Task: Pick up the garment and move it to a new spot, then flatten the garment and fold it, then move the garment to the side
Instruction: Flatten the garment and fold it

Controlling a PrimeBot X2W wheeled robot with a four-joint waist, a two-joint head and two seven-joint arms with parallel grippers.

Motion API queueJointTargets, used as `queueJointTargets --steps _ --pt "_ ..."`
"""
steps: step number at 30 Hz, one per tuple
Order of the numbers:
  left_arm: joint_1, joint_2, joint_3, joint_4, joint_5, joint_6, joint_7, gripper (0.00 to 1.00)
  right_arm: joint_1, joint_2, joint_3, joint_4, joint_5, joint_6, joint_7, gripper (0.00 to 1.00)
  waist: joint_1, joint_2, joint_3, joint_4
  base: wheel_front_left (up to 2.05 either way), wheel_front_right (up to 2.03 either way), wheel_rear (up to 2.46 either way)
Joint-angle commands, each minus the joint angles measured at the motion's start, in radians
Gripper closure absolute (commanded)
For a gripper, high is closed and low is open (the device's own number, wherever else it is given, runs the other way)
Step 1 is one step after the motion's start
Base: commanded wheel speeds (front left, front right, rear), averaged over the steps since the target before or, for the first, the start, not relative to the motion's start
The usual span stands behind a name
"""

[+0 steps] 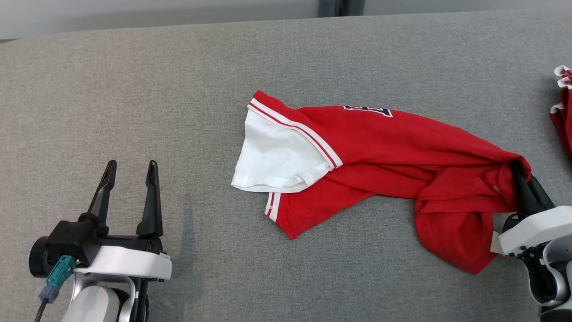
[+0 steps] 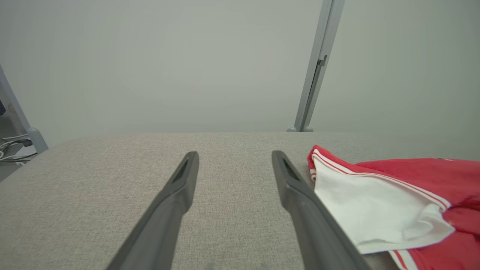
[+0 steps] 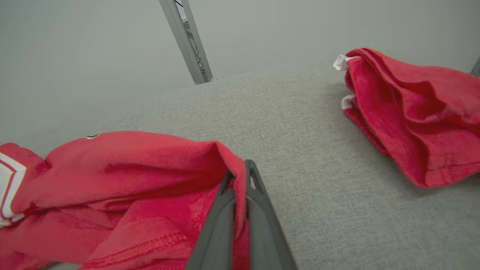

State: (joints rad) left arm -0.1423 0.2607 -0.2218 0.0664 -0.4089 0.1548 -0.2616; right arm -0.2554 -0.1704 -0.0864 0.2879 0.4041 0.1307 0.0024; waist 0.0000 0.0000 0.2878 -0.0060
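A crumpled red cloth shirt is spread across the middle of the flat grey fabric-covered table and reaches over to the right side. Its white sleeve with red and white stripes is at the left end. The right end is pinched by the right gripper — the two dark fingers are pressed together with a fold of red cloth caught between them, as is seen close up in the right wrist view. The left gripper is held over the bare table at the lower left, well apart from the shirt — its jaws are wide apart and nothing is between them. A second bunched-up red cloth with white edges is laid at the far right edge of the table, apart from the shirt. A thin grey metal post is seen behind the table.
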Motion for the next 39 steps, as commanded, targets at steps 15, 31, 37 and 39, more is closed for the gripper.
queueJointTargets --steps 15,31,37,39 --pt "-0.011 0.002 0.003 0.019 0.013 -0.004 -0.004 0.0 -0.021 -0.033 0.075 0.122 0.008 0.0 -0.18 0.0 0.0 0.0 -0.022 -0.016 0.0 0.0 0.0" --pt "0.061 0.011 -0.004 0.036 0.0 -0.007 0.006 0.0 0.185 0.037 0.094 -0.221 -0.128 0.0 -0.09 0.0 0.0 0.0 -0.137 -0.054 0.0 0.0 0.0" --pt "0.072 0.014 -0.017 0.029 -0.002 -0.005 0.021 0.0 0.228 0.054 0.072 -0.293 -0.138 0.0 -0.049 0.0 0.0 0.0 -0.149 -0.061 0.0 0.0 0.0" --pt "0.071 0.014 -0.02 0.027 -0.003 -0.003 0.023 0.0 0.233 0.057 0.067 -0.307 -0.141 0.0 -0.04 0.0 0.0 0.0 -0.149 -0.062 0.0 0.0 0.0"
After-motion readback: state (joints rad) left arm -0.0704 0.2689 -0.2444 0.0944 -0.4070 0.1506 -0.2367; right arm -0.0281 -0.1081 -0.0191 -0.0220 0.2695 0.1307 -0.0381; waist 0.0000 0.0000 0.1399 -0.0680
